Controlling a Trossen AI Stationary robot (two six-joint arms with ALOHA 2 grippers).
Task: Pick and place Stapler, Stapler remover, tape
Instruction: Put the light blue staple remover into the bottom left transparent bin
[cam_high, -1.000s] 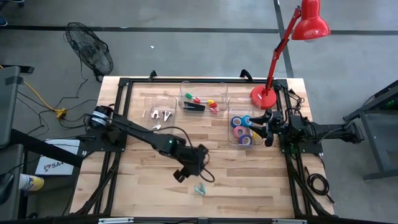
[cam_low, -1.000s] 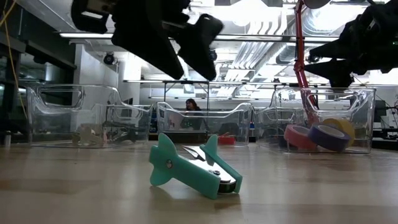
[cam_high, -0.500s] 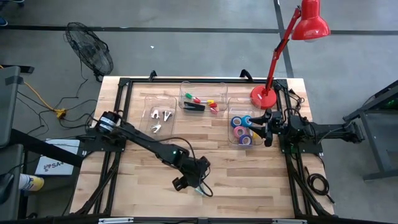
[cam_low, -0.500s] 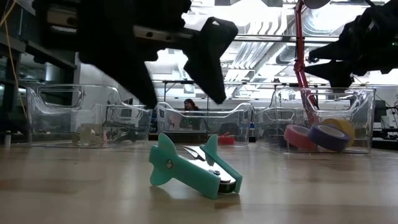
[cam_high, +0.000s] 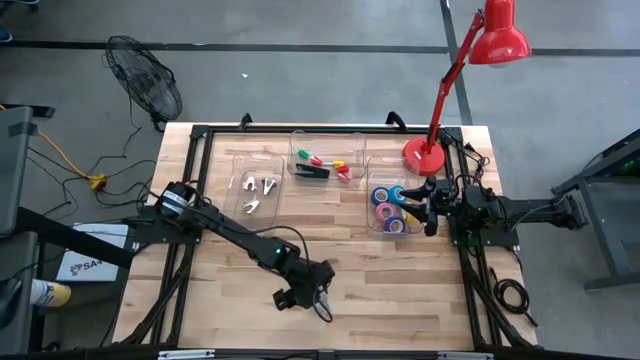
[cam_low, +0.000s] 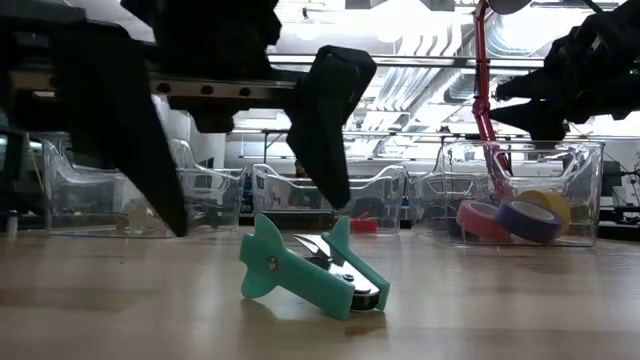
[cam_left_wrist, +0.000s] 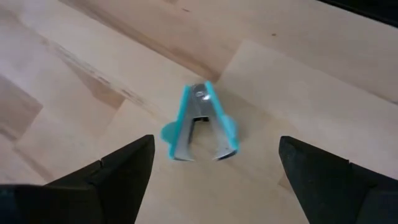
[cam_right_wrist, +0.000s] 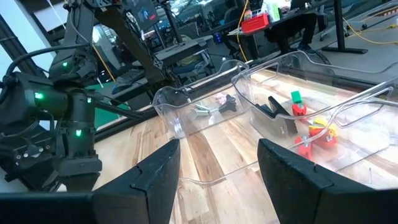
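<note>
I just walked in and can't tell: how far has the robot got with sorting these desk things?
Mostly done, it seems: tape rolls sit in the right bin, a black stapler in the middle bin and metal staple removers in the left one. In hand: the left gripper, fingers open, hangs over the teal staple remover lying on the table. The right gripper waits by the tape bin.

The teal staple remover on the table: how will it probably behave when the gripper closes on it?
The teal staple remover looks small, rigid and probably light. Its metal jaws stand open, so a squeeze may close them. It lies tilted on the table, so it might slide or rock between the open fingers of the left gripper.
</note>
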